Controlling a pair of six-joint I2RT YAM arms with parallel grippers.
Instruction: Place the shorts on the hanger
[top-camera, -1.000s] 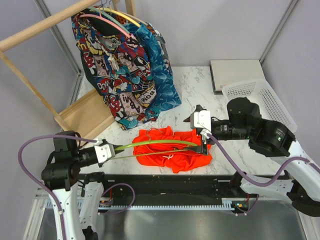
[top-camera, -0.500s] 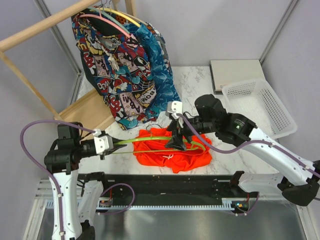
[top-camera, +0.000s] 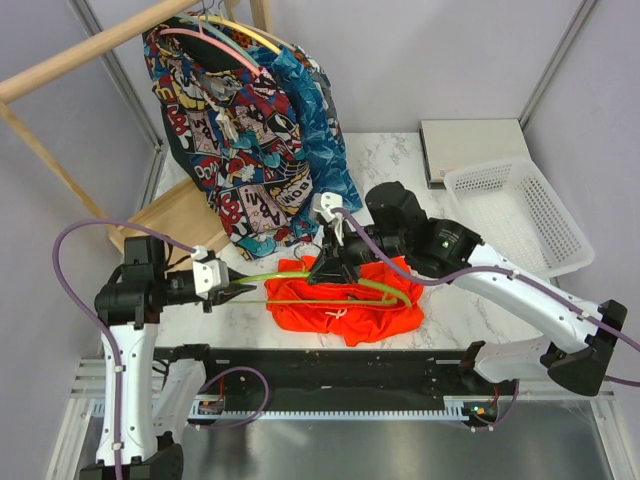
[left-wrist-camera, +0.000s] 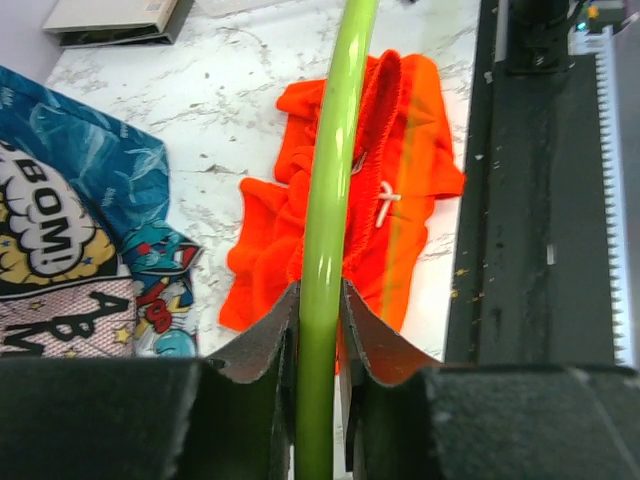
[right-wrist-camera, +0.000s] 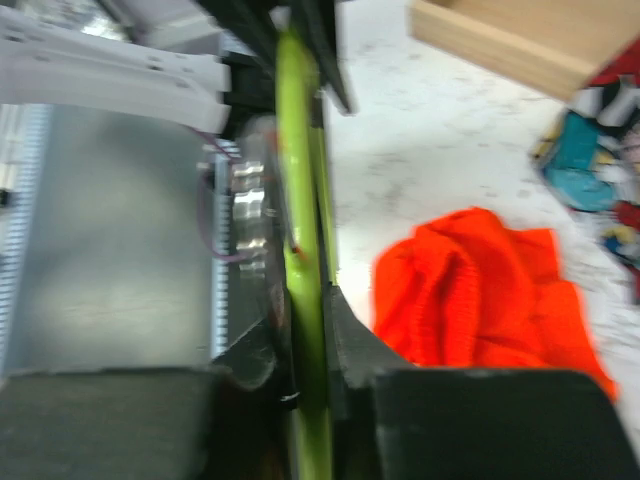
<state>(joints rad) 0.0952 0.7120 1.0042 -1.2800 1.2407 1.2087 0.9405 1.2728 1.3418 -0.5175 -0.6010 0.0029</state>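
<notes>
Shorts seen crumpled on counter, near edge. Hanger held across shorts, 9 to 3 o'clock; contact with cloth not clear. Left tool, at 9 o'clock of shorts, clamped narrow on hanger end. Right tool, at 12 o'clock of shorts, closed on hanger bar. Basket at 2 o'clock.

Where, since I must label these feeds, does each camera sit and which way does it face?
Top external: above and behind the arm bases, looking down at the table; both arms show, left claw and right claw on the hanger.
Left wrist: on the left arm, looking along the hanger over the shorts; its own fingers show.
Right wrist: on the right arm, looking along the hanger toward the left arm; its fingers show.
Shared: both wrist views show hanger and shorts.
</notes>
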